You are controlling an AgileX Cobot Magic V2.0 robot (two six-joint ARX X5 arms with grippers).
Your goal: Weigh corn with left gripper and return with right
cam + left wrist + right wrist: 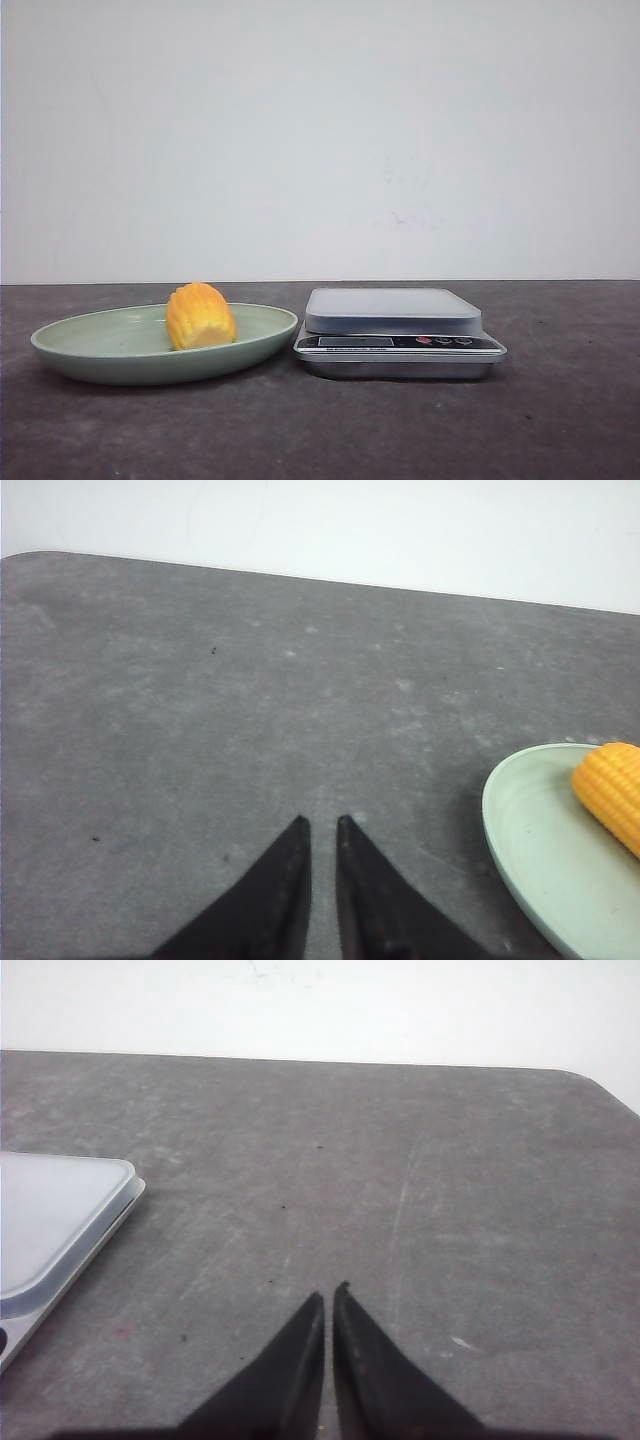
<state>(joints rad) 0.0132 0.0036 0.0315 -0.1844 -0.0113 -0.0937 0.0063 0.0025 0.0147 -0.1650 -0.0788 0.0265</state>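
Note:
The corn [200, 316], a stubby yellow-orange cob piece, lies in a pale green plate [90, 350] left of centre on the dark table. It also shows in the left wrist view [612, 790], at the edge of the plate [520, 830]. A silver kitchen scale [395, 330] with a grey platform stands just right of the plate; its corner shows in the right wrist view [50, 1230]. My left gripper [322, 822] is shut and empty over bare table beside the plate. My right gripper [329, 1292] is shut and empty over bare table beside the scale. Neither gripper shows in the front view.
A plain white wall stands behind the table. The table's rounded far corners show in both wrist views. Bare grey tabletop [560, 420] lies right of the scale and in front of both objects.

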